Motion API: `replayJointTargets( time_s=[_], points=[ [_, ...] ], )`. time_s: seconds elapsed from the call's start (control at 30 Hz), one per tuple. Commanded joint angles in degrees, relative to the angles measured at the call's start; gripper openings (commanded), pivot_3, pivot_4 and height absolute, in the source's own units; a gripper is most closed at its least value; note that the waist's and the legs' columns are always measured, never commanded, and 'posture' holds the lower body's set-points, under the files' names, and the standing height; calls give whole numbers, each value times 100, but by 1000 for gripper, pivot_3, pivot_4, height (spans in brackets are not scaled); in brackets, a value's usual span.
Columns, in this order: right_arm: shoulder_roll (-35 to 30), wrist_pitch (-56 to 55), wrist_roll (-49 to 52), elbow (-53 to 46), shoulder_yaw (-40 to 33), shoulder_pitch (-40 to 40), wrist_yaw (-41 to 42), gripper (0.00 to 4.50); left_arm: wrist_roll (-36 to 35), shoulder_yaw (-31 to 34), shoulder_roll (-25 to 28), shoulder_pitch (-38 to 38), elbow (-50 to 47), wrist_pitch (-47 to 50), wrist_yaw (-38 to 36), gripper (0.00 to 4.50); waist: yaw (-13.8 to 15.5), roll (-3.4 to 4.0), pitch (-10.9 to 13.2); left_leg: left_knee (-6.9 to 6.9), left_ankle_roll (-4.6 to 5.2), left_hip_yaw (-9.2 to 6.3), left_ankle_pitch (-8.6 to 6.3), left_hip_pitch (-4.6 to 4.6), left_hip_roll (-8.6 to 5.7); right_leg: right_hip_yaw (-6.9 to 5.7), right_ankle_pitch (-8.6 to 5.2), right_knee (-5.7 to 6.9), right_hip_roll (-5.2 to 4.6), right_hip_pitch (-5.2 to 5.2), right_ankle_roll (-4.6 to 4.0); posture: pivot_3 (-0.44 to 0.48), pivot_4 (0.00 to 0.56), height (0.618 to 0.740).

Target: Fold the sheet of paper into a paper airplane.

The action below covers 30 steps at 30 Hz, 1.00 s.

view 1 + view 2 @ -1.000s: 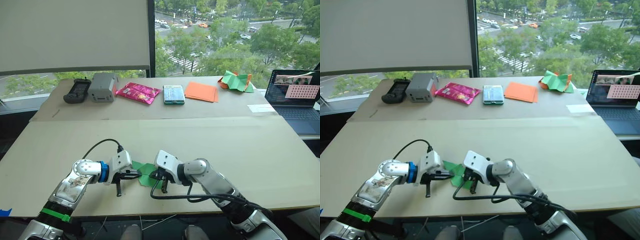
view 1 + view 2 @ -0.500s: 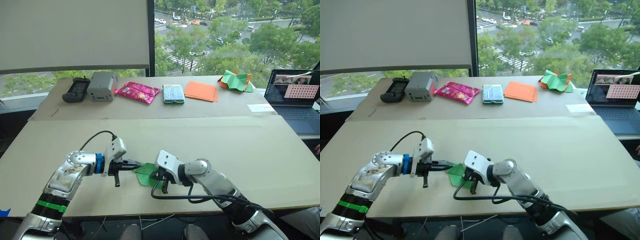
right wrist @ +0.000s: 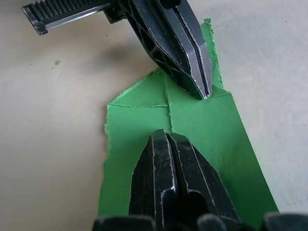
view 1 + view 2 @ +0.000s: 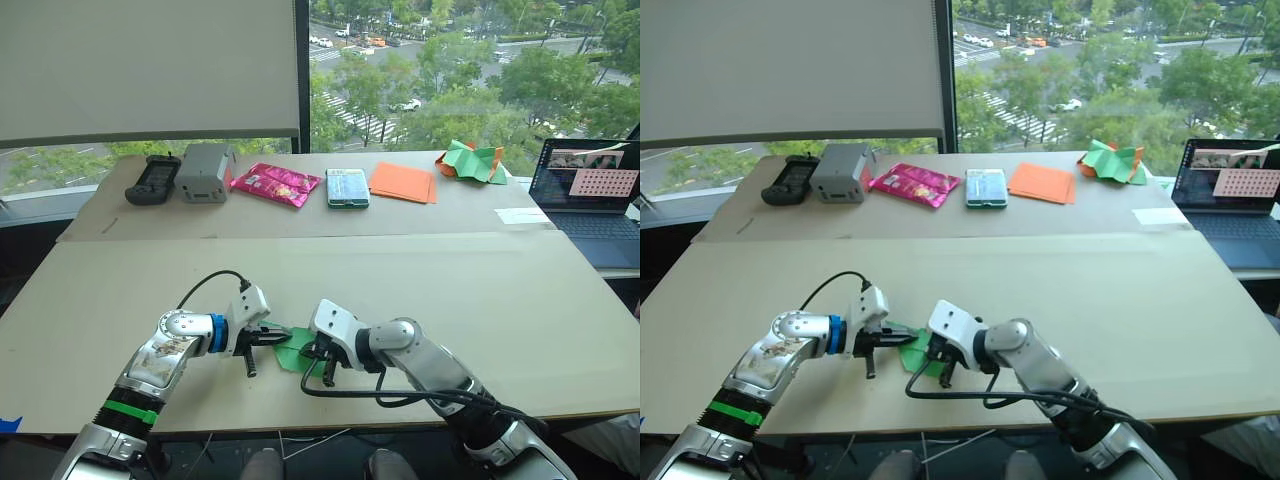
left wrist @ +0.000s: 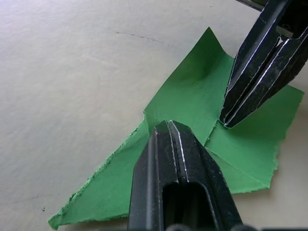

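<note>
grippers, left (image 5: 167, 126) and right (image 3: 164, 135), both pinched together, pressing the green sheet of paper (image 5: 192, 103); left arm has swung back in, flattening a crease.

We can't read any text here: the pink packet (image 4: 277, 184) and the laptop (image 4: 585, 185) screen show print too small to read.

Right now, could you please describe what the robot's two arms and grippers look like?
Both arms are silver-grey with white wrist housings and looping black cables. The left arm has a blue ring and green band. The left gripper and right gripper have black ribbed fingers tapering to points.
</note>
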Motion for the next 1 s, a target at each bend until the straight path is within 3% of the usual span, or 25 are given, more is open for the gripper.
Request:
replayJointTargets(
  time_s=[0.03, 0.6, 1.0],
  points=[
    [44, 305, 58, -26, -139, -88, -141, 14, 248, -169, 81, 74, 24, -76, 19, 0, -1, 0, 4, -1, 0, 0, 0, -5, 0, 0, 0, 1, 0, -6, 0, 0, 150, 706],
    [314, 55, 83, 309, -142, -370, -368, 14, 499, -243, 131, 262, -27, -289, 50, 0, -20, 1, 16, -2, 2, 0, 1, -20, 1, 0, 1, 5, 3, -27, 1, 0, 150, 706],
    [-276, 34, -362, 604, 596, -240, -200, 14, 560, -226, 150, 256, 57, -349, 54, 0, -18, 6, 10, -1, 3, 0, 2, -17, 0, 0, 1, 5, 2, -23, 1, 0, 150, 706]
  ],
)
